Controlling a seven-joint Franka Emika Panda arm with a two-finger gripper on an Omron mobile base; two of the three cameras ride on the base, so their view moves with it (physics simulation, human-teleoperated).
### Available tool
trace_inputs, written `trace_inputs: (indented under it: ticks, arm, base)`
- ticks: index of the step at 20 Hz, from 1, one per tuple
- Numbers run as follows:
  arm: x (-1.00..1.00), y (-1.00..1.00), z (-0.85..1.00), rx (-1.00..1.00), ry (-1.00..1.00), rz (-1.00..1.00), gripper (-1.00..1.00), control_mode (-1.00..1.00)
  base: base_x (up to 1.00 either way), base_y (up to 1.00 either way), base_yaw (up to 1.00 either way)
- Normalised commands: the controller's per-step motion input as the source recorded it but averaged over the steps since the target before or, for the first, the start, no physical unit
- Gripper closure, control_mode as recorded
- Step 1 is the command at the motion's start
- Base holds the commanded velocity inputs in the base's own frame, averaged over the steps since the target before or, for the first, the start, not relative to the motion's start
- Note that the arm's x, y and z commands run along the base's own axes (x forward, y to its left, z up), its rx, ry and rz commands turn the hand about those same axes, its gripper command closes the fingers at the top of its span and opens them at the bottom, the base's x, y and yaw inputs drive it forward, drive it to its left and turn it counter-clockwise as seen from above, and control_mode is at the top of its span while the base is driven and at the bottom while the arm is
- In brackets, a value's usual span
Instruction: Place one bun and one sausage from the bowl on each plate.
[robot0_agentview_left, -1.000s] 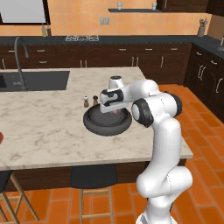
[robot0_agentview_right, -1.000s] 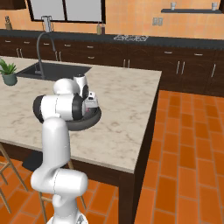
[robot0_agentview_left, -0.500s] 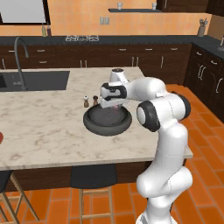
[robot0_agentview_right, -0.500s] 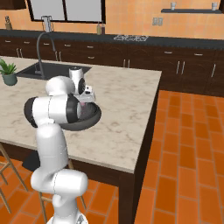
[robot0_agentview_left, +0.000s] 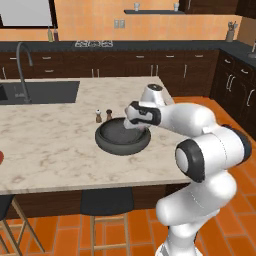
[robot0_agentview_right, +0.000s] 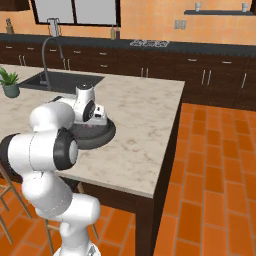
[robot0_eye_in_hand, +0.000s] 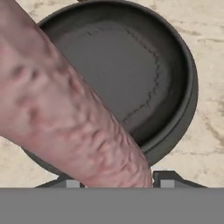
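**Sausage held over bowl**

Sausage: pale pink, mottled and wrinkled surface, rod-shaped, one rounded end low between the finger tips. Crosses the hand view diagonally, close to the camera, above the bowl. Clamped in the gripper, jaws closed on it at its lower end. No brand, label or readable writing found on sausage, bowl or counter.

Bowl: wide, shallow, round, dark grey-black, inside bare where visible past the sausage. Located directly beneath the gripper, resting on the marbled island counter. Same bowl partly hidden behind the arm in the right base view, with the gripper above it.

Two small shakers, brown, one with a pale top, one with a dark top, standing just beyond the bowl's far rim, on the side away from the arm. Sink with curved tap well apart, further along the counter beyond the shakers.

Change from half a second ago: hand raised slightly clear of the bowl and forearm swung across; bowl and shakers unmoved. Jaw opening nearly unchanged.
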Motion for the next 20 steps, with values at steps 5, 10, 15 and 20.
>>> trace_inputs:
  ticks: [5,10,15,20]
  arm:
    - [-0.85,-0.05,0.60,0.01,0.00,-0.03,1.00,-1.00]
    - [-0.73,-0.12,0.74,0.00,0.05,0.00,1.00,-1.00]
    - [-0.64,-0.03,0.04,0.00,0.00,0.00,1.00,-1.00]
    - [-0.11,0.00,0.00,0.00,0.00,0.00,1.00,1.00]
  base:
    - [0.00,0.00,0.00]
    - [0.00,0.00,0.00]
    - [0.00,0.00,0.00]
    - [-0.52,0.09,-0.02]
